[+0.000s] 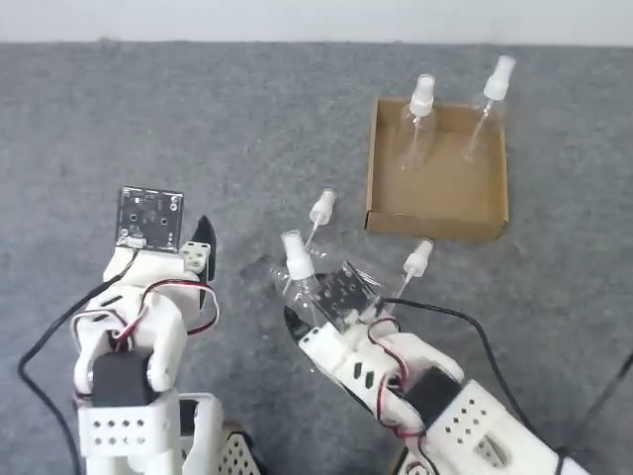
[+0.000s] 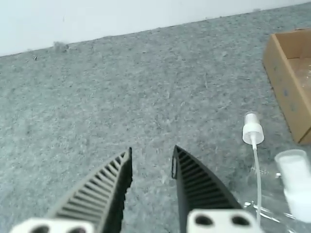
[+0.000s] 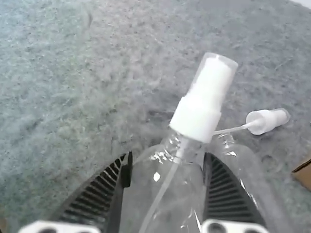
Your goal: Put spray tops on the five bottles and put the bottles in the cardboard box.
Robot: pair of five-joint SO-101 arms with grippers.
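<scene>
— Where is the right pincer (image 3: 166,162) seen, and in what state?

— It is seen pinching a clear bottle (image 3: 165,194), with a ribbed finger pressed against each side just below the shoulder. A white spray top (image 3: 201,107) is seated on the neck, and its thin tube can be traced down inside. Whether the base is rested on the bench (image 1: 247,129) cannot be told.

— What is found beside it?

— A second bottle (image 3: 245,167) is found right against the held one (it is clear too, so its outline is hard to trace), and its neck looks bare. A loose spray top (image 1: 322,207) is laid on the grey surface between the held bottle and the cardboard box (image 1: 435,226). Another spray top (image 1: 418,257) is laid near the box's front wall. Each is laid with its tube pointed back toward the arms.

— And the box itself?

— It is set toward the far right of the bench, well apart from the left arm. Two capped bottles are kept inside it along the far wall: the near-upright bottle (image 1: 419,124) towards the left corner, and the tilted bottle (image 1: 487,114) towards the right corner.

— How is the left pincer (image 2: 150,162) held?

— Its jaws are spread, and only grey surface is seen between them. It is held over the bench to the left of the loose tops, apart from every bottle.
</scene>
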